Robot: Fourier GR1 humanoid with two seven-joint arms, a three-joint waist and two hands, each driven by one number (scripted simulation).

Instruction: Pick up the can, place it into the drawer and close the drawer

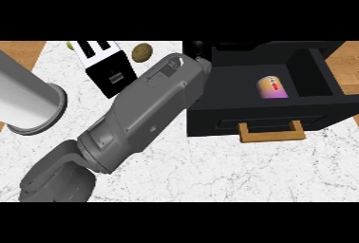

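Lying on its side inside the open black drawer (319, 71), the small pink and orange can (272, 87) already rests on the drawer floor, near the middle and apart from the walls. A grey forearm (144, 114) reaches diagonally across the white marbled tabletop (231, 171) from the lower left, and its black robot hand (198, 47) shows only as a dark tip at the drawer's back left corner, so I cannot tell how far open it is or whether it touches anything; no other robot hand is visible. To my eye, what remains is closing the drawer. Done well, that means bringing the hand clear of the box, setting it against the black front panel by the tan wooden handle (273, 133), and pushing squarely along the slide. A grey metal cylinder (28, 102), a black and white box (107, 64) and a small brown round object (142, 52) sit well to the left, clear of that path.
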